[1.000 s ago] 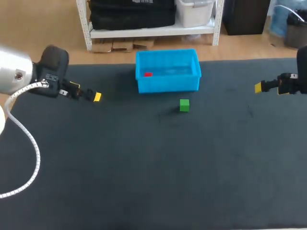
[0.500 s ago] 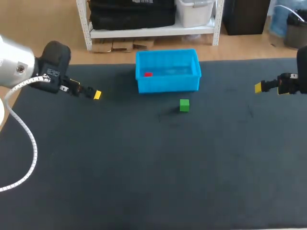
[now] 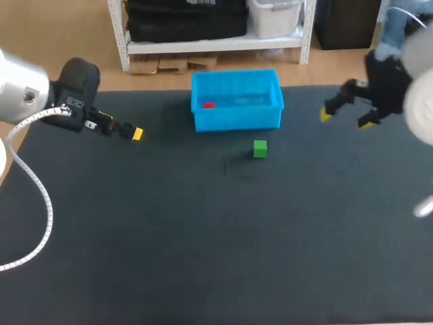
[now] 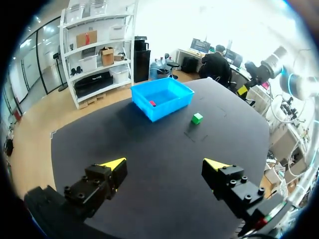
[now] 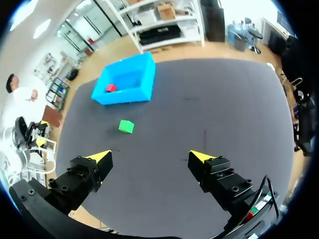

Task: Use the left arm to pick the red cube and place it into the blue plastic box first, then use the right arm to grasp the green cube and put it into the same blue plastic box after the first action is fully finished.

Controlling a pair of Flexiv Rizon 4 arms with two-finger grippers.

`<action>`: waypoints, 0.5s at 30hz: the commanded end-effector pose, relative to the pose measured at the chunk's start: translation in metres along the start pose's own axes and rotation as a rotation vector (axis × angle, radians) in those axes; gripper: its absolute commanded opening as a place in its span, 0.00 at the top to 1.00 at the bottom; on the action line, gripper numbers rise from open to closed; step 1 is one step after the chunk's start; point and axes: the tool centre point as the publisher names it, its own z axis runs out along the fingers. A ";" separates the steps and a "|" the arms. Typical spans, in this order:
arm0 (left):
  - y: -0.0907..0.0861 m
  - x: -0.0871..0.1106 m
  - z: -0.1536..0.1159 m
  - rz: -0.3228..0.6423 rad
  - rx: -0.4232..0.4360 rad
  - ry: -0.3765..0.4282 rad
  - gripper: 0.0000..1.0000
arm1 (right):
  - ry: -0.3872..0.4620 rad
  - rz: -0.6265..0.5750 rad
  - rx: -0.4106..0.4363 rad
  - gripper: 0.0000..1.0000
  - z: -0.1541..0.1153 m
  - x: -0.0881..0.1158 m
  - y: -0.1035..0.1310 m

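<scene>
I see the red cube [image 3: 208, 105] lying inside the blue box [image 3: 237, 120]. It sits on the box floor, near the end that is on my left side. The box stands at the far side of the dark tabletop [image 3: 203, 237], about in the middle.

The green cube [image 3: 260, 148] sits on the tabletop just in front of the box, toward its right half. It does not touch the box. Nothing holds it.

My left gripper [image 4: 165, 167] is out to the left, well apart from the box and from both cubes. Its two yellow-tipped fingers are spread wide, and there is nothing between them. In the left wrist view the box and the green cube are far ahead of it, with the dark tabletop in between.

My right gripper [image 3: 346, 120] is to the right of the box, above the tabletop, and it touches nothing. Its fingers are spread wide too, and it holds nothing. In the right wrist view the green cube is ahead of the gripper, nearer one finger than the other. The box with the red cube in it is farther ahead, past the green cube.
</scene>
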 end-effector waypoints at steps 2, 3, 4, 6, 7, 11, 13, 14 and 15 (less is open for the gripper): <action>0.000 -0.001 0.001 -0.001 -0.001 0.003 0.00 | 0.096 0.035 0.180 0.00 0.027 -0.016 0.028; 0.000 -0.001 0.001 -0.001 -0.001 0.003 0.00 | 0.105 0.047 0.193 0.00 0.031 -0.015 0.031; 0.000 -0.001 0.001 -0.001 -0.001 0.003 0.00 | 0.113 0.055 0.203 0.00 0.034 -0.014 0.033; 0.000 -0.001 0.001 -0.001 -0.001 0.003 0.00 | 0.119 0.074 0.219 0.00 0.040 -0.011 0.038; 0.000 -0.001 0.001 -0.001 -0.001 0.003 0.00 | 0.125 0.082 0.230 0.00 0.042 -0.010 0.039; 0.000 -0.001 0.001 -0.001 -0.001 0.003 0.00 | 0.150 0.100 0.261 0.00 0.054 -0.009 0.041; 0.000 -0.001 0.001 -0.001 -0.001 0.003 0.00 | 0.140 0.108 0.256 0.00 0.058 -0.008 0.043; 0.000 -0.001 0.001 -0.001 -0.001 0.003 0.00 | 0.117 0.109 0.254 0.00 0.057 -0.007 0.044; 0.000 -0.001 0.001 -0.001 -0.001 0.003 0.00 | 0.117 0.109 0.254 0.00 0.057 -0.007 0.044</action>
